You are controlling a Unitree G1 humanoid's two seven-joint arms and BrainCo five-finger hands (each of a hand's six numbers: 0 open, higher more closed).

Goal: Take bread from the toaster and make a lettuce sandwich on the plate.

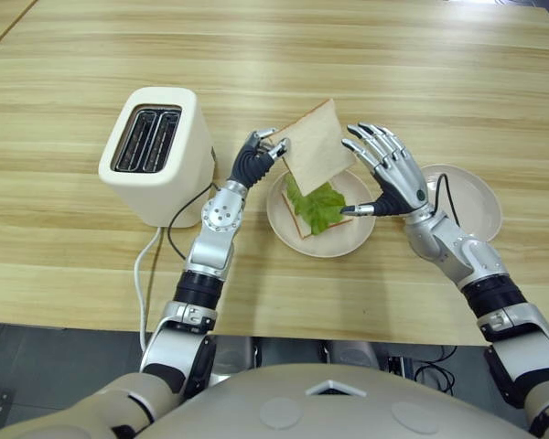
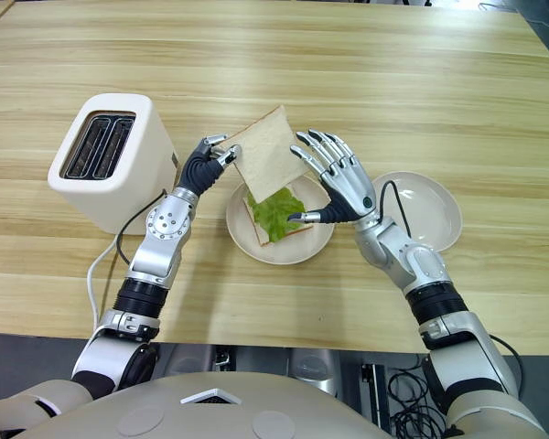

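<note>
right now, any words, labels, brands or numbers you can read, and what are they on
None: no print shows on the toaster, the slice in the left hand, the sandwich plate, the empty plate or the table.

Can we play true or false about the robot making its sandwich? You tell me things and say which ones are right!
1. The left robot hand holds a slice of bread above the plate. True.
2. Bread is sticking out of the toaster. False: the slots of the toaster look empty.
3. Lettuce lies on a bottom slice on the plate. True.
4. The right robot hand is grabbing the lettuce. False: the right robot hand is open beside the plate and holds nothing.
5. There is just one plate. False: a second plate, with nothing on it, sits further right.
</note>
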